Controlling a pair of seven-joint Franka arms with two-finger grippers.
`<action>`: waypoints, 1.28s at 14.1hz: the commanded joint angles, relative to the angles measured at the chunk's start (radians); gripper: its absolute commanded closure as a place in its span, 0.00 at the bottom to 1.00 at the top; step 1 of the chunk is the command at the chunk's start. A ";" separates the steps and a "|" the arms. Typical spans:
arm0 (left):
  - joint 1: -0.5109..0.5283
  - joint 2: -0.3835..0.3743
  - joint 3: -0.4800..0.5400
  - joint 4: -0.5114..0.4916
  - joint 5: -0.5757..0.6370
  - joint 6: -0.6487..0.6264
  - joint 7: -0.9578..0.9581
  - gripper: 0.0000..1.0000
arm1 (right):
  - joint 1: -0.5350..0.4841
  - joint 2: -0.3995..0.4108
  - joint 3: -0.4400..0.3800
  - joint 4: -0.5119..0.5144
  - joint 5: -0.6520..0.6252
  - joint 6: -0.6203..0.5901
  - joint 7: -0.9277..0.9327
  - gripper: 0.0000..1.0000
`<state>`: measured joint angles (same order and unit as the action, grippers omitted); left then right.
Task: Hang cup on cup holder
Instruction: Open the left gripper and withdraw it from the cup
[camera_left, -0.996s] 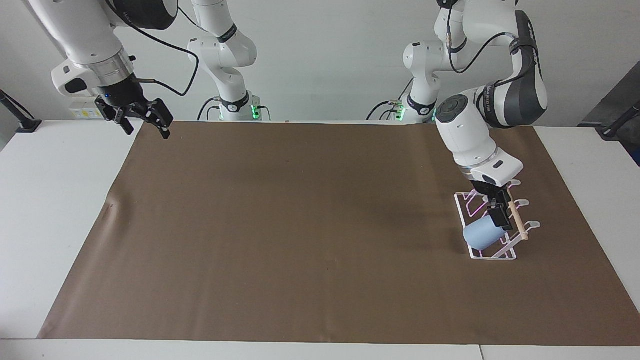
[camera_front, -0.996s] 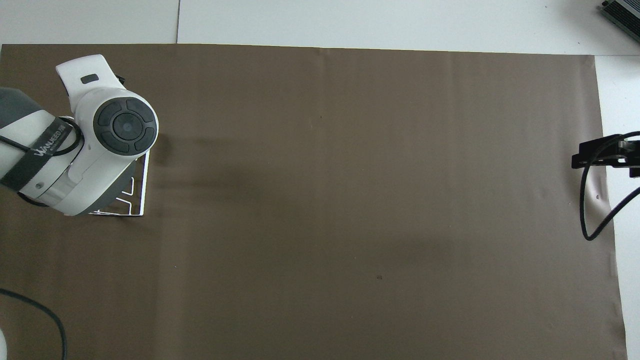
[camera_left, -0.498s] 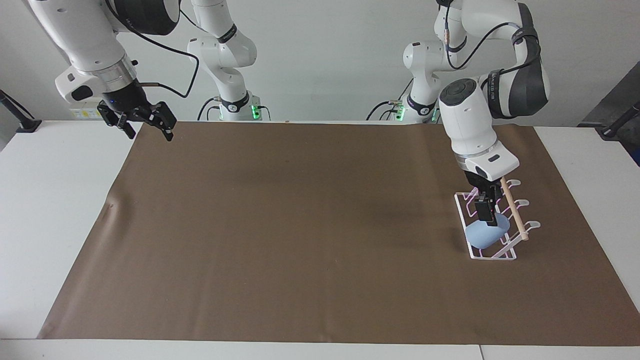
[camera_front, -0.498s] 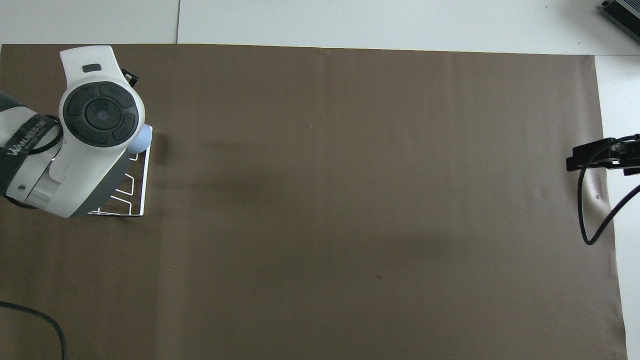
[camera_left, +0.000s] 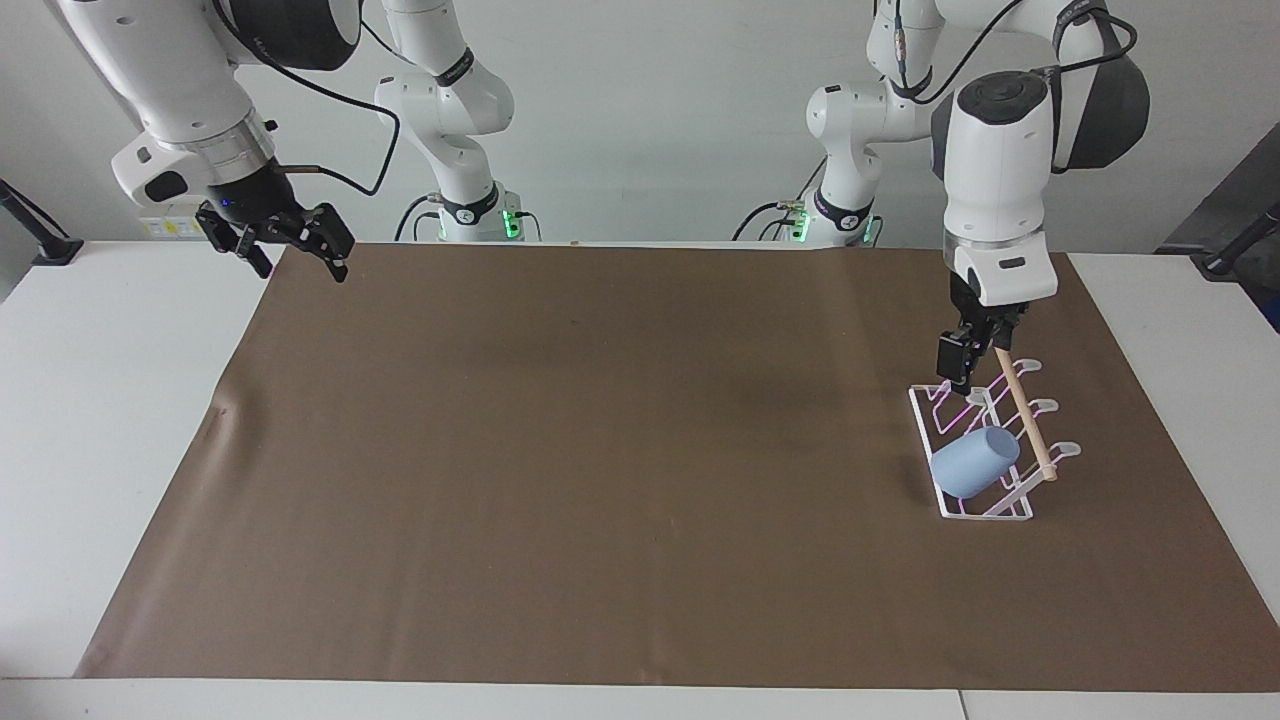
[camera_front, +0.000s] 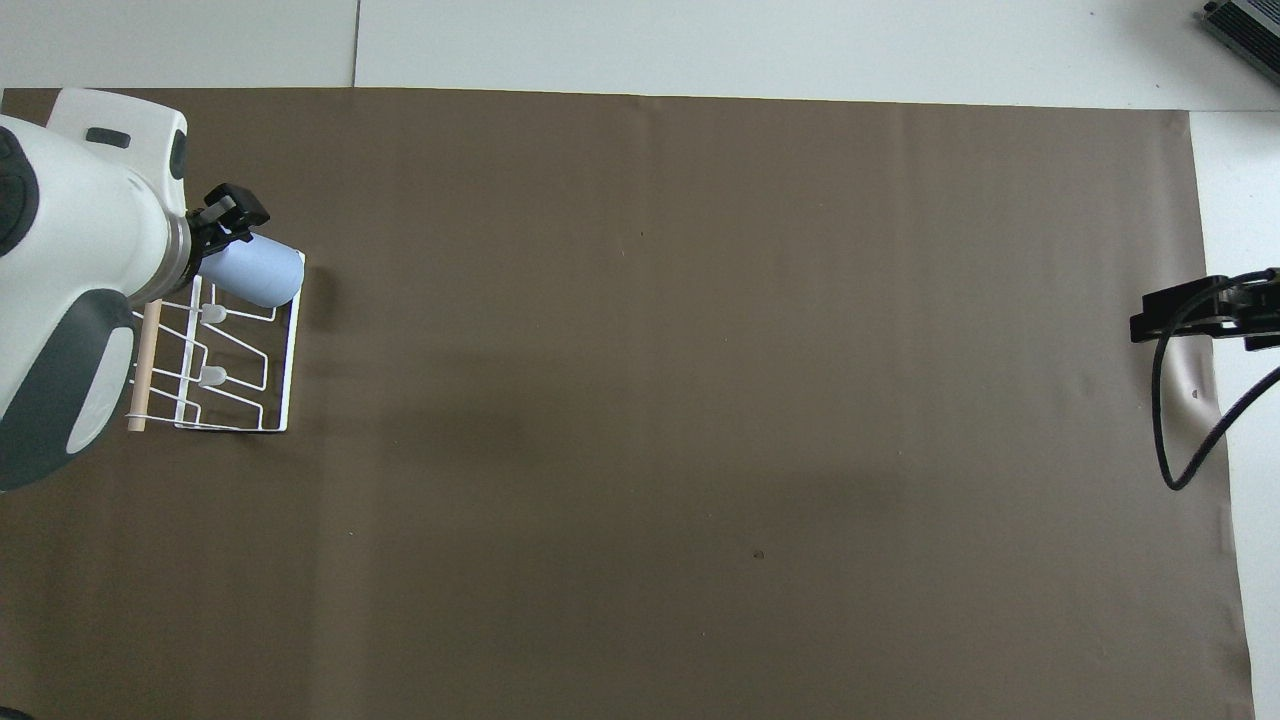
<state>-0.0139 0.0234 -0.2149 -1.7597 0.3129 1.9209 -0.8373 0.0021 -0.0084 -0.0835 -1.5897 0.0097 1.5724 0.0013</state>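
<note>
The cup (camera_left: 974, 463) hangs tilted on the cup holder (camera_left: 985, 440), slipped over one of the slanted prongs at the end of the rack farthest from the robots, its closed base pointing out toward the middle of the surface (camera_left: 90, 400). In the overhead view the cup (camera_front: 252, 272) shows as a pale blue cylinder lying across the outer corner of the cup holder (camera_front: 215, 365), with two more tab-tipped prongs bare on the side nearer the robots and the wooden dowel running along the rack's edge toward the left arm's end. The rack stands on the brown mat (camera_left: 600, 450) near the left arm's end of the surface. The left gripper (camera_left: 972, 352) is raised over the end of the cup holder nearer the robots, apart from the cup and above it, pointing down at a slant; it holds nothing, and its fingers look released with a small gap between them. In the overhead view the left gripper (camera_front: 228, 212) appears just beside the cup's open end, though the facing view shows clear air between them. The right gripper (camera_left: 290, 245) waits in the air over the mat's corner at the right arm's end, well apart from the cup, with its fingers spread and empty; in the overhead view only part of the right gripper (camera_front: 1190, 312) shows at the frame's edge.
</note>
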 joint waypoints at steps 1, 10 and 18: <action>0.025 -0.039 0.008 -0.009 -0.104 -0.088 0.310 0.00 | -0.004 0.002 0.008 0.010 -0.030 -0.009 -0.018 0.00; 0.069 -0.071 0.069 0.062 -0.241 -0.324 0.843 0.00 | 0.013 0.001 0.011 0.010 -0.051 -0.009 -0.012 0.00; -0.025 -0.103 0.193 0.054 -0.307 -0.367 0.896 0.00 | 0.004 0.001 0.011 0.007 -0.043 -0.011 -0.010 0.00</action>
<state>-0.0211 -0.0657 -0.0447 -1.6983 0.0275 1.5615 0.0459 0.0161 -0.0084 -0.0784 -1.5897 -0.0246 1.5724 -0.0024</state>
